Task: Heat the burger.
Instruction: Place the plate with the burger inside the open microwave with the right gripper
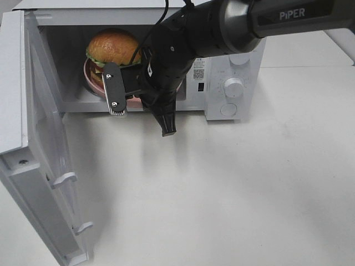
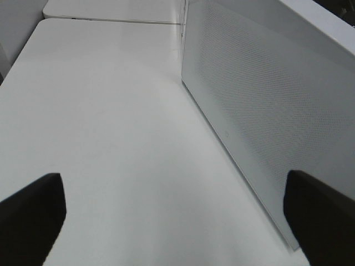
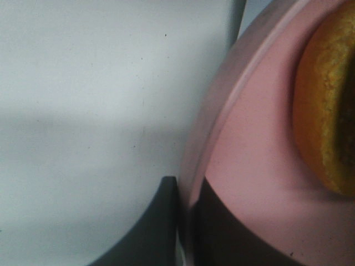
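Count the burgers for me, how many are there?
1. The burger sits on the pink plate inside the open microwave, toward the left of its chamber. The black arm covers part of the chamber, so another could be hidden there.

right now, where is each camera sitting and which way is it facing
Exterior high: mounted above, looking down on the white tabletop and the open white microwave oven; the black right arm reaches to its mouth.
Left wrist: on the left arm, facing along the microwave's perforated white door; the left gripper shows, jaws wide open.
Right wrist: on the right arm, close against the round pink plate, whose rim the right gripper clamps; the glossy golden-brown burger bun shows.
Shared: exterior and right wrist both show plate and burger.
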Motion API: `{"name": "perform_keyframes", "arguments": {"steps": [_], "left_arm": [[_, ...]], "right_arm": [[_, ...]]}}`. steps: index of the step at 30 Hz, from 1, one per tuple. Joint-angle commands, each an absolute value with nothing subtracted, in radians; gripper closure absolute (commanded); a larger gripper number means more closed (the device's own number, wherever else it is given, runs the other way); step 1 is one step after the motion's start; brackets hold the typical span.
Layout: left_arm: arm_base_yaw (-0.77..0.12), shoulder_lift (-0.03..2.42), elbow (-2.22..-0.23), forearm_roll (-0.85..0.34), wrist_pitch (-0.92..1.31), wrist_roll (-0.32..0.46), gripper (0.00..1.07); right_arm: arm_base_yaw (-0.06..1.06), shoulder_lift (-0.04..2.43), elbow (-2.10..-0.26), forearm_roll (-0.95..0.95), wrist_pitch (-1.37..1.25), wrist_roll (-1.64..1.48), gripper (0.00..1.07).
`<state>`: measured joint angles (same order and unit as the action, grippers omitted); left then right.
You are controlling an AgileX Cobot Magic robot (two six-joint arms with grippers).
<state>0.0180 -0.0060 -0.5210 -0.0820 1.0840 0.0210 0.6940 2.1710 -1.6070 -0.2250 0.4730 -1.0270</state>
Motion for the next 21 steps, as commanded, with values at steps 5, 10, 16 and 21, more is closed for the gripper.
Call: {"name": "perform_keyframes", "arguments": {"steps": [5, 10, 16, 21], "left_arm": [[0.018, -0.021, -0.519, -0.083, 1.071, 0.022, 0.07], [0.018, -0.021, -0.519, -0.083, 1.071, 0.022, 0.07], [0.018, -0.021, -0.519, -0.083, 1.071, 0.022, 0.07], [0.018, -0.021, -0.519, -0.083, 1.071, 0.022, 0.07]], "right_arm": [[0.691, 2.2, -1.687, -0.243, 0.456, -1.019, 1.07], [0.691, 2.226, -1.734, -0.254, 0.468, -0.993, 1.07], [0.691, 2.255, -1.777, -0.277, 0.47, -0.972, 1.07], [0.691, 2.271, -1.8, -0.291, 0.48, -0.972, 1.07]]}}
